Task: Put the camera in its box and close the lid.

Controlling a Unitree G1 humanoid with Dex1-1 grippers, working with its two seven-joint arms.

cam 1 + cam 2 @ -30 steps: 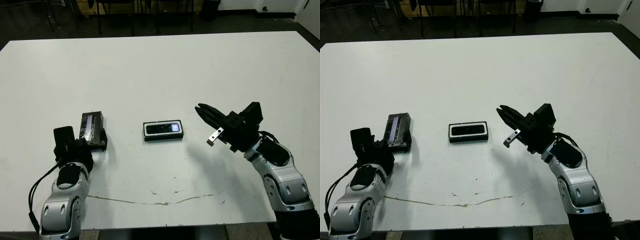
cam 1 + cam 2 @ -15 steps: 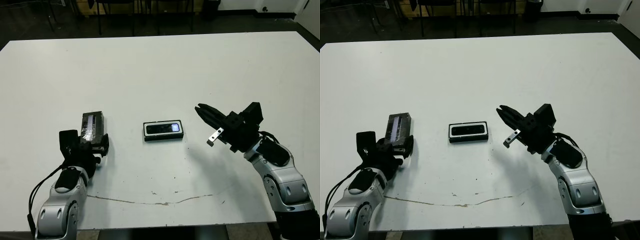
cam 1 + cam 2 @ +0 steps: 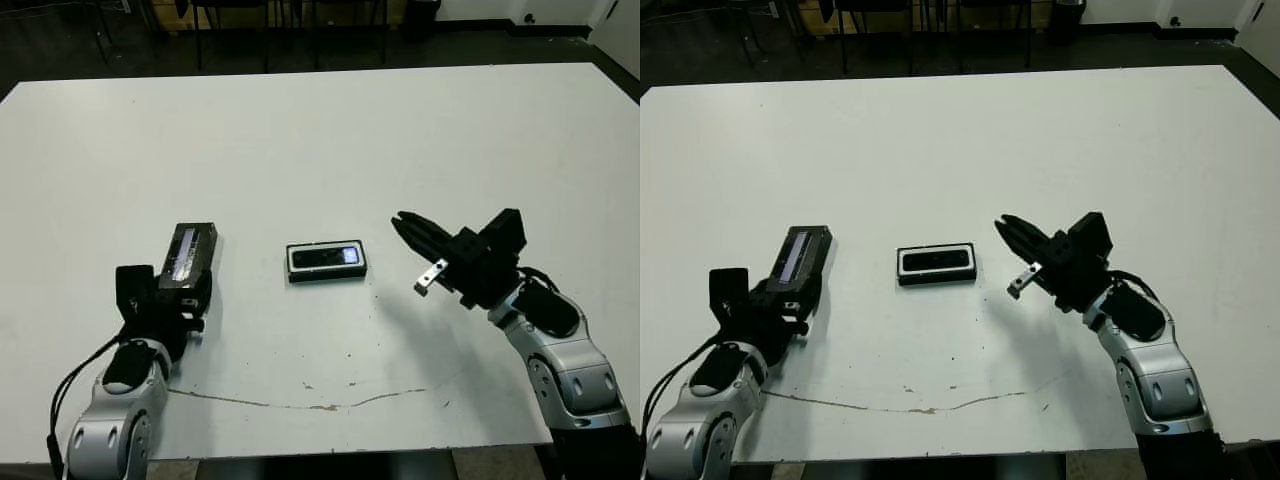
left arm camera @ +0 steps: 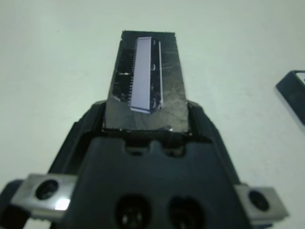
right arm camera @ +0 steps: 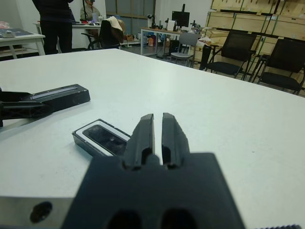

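Observation:
The box [image 3: 326, 261] lies at the table's middle, its white lining framing the glossy black camera [image 3: 326, 257] inside it. My left gripper [image 3: 178, 297] is shut on the near end of the lid [image 3: 190, 256], which points away from me with its shiny printed top facing up. In the left wrist view the lid [image 4: 145, 76] sits clamped between the fingers [image 4: 86, 126]. My right gripper [image 3: 405, 224] hovers right of the box, shut and holding nothing. The right wrist view shows its tips [image 5: 157, 117] with the camera [image 5: 105, 138] and the lid [image 5: 59, 95] beyond.
A thin dark line [image 3: 330, 405] runs along the table [image 3: 320, 130] near the front edge. Chairs stand beyond the far edge. A person [image 5: 55, 19] stands far behind the table in the right wrist view.
My left gripper has drawn back a little and the lid it holds now tilts more to the right. The right gripper has barely shifted. Box and camera have not moved.

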